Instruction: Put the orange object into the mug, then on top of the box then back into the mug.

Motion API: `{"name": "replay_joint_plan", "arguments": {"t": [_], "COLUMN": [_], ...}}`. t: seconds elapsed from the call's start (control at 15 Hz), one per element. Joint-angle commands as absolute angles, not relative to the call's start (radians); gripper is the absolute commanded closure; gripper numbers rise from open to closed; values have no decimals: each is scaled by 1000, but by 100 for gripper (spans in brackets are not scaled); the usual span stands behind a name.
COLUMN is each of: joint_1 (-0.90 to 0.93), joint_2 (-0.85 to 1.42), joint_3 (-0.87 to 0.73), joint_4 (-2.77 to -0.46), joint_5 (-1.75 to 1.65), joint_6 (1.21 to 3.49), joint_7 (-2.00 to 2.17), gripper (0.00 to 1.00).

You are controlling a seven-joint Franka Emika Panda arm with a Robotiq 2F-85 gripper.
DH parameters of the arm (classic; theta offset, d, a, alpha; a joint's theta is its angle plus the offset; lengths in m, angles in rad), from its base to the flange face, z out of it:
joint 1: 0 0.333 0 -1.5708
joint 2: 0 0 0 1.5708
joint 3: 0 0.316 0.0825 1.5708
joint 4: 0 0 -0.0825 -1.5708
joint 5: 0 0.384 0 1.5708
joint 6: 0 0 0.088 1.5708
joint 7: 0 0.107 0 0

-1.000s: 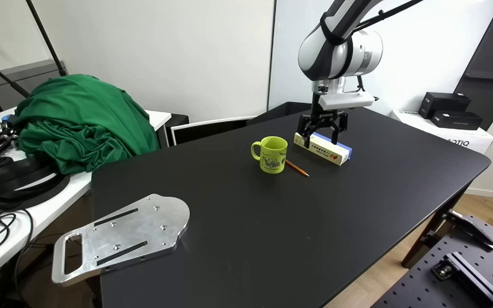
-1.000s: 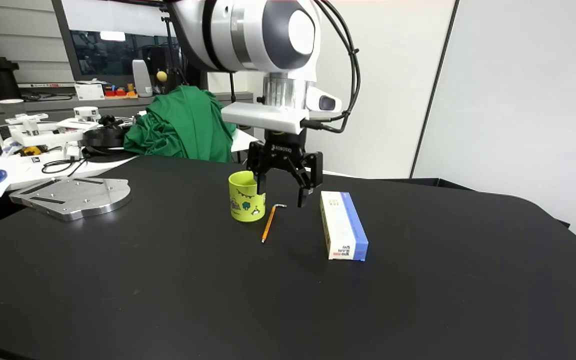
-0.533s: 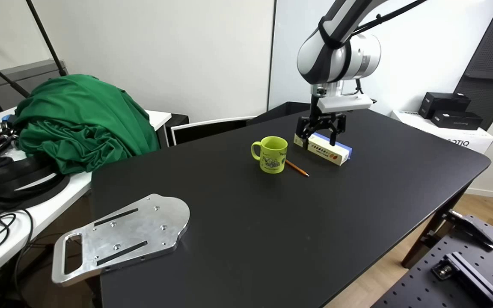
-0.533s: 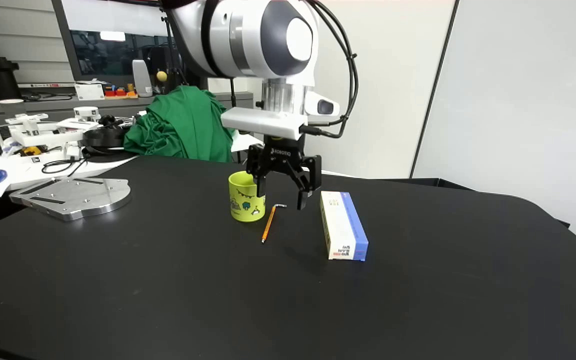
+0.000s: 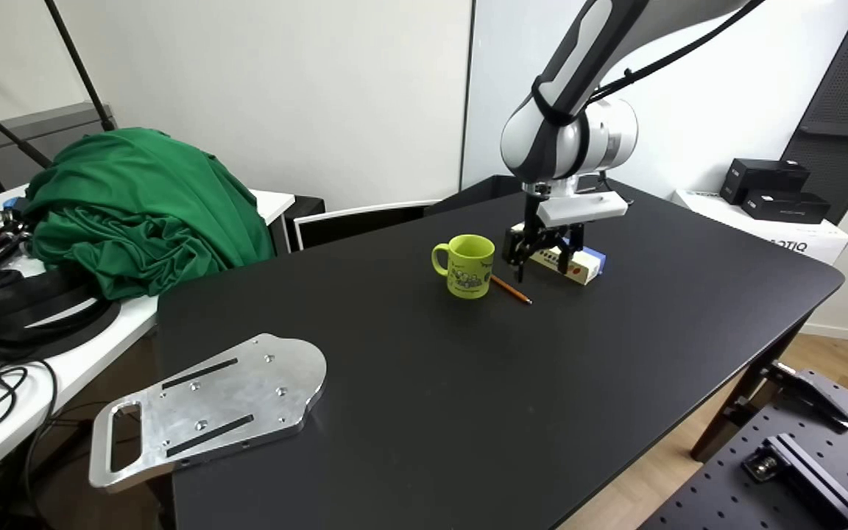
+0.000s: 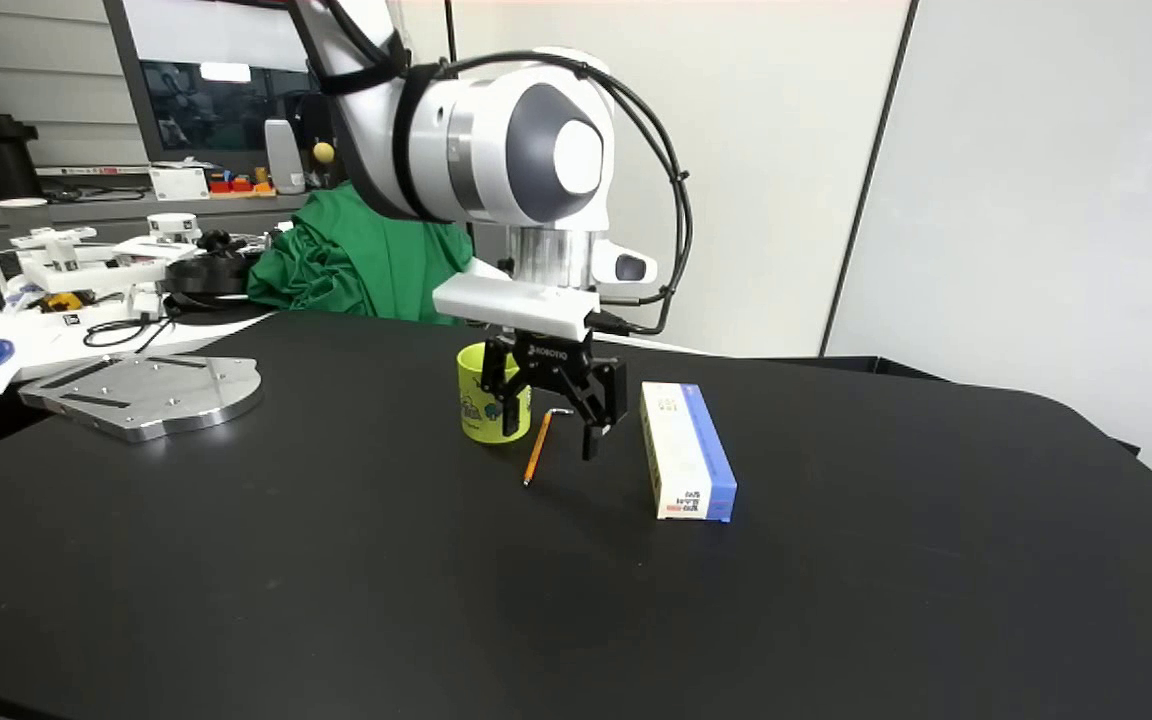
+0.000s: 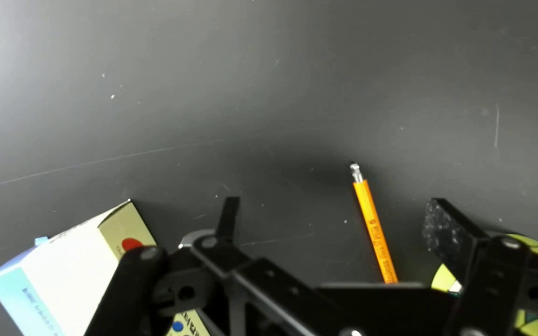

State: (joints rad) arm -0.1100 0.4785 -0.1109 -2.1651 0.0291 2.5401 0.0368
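The orange tool (image 7: 375, 231) lay flat on the table (image 6: 436, 600), just beside the mug (image 5: 470, 269), between it and the box (image 6: 688, 450). Bare metal showed at both ends, one bent, one straight. It was probably light, stiff and hard to break; the orange sleeve looked the surer hold, the metal ends likely slippery. A pinch across the sleeve seemed best, perhaps toward the straight end, away from the mug. The end effector (image 6: 550, 441) hung above the table, near the orange tool, its jaws spread wide and gripping nothing. In the wrist view, one jaw partly covered the mug, so that side looked tight, and a careless descent risked knocking it. Toward the box the gap was roomier. Past the straight end the table ran on broadly; its far edge, behind the mug, looked nearer.
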Motion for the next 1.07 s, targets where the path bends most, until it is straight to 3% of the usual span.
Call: {"name": "replay_joint_plan", "arguments": {"t": [0.0,0.47,0.53,0.6,0.8,0.87,0.93,1.0], "joint_1": [-89,-134,-136,-141,-152,-153,-157,-160], "joint_2": [513,538,542,543,544,545,546,549], "joint_3": [-117,-49,-46,-41,-34,-36,-34,-35], "joint_4": [-2180,-2209,-2208,-2208,-2213,-2212,-2213,-2212], "joint_5": [-8,35,38,39,39,39,41,41], "joint_6": [2643,2763,2765,2768,2786,2786,2791,2791], "joint_7": [44,-61,-65,-75,-90,-88,-90,-91], "gripper": [0,0,25,25,47,34,11,9]}}
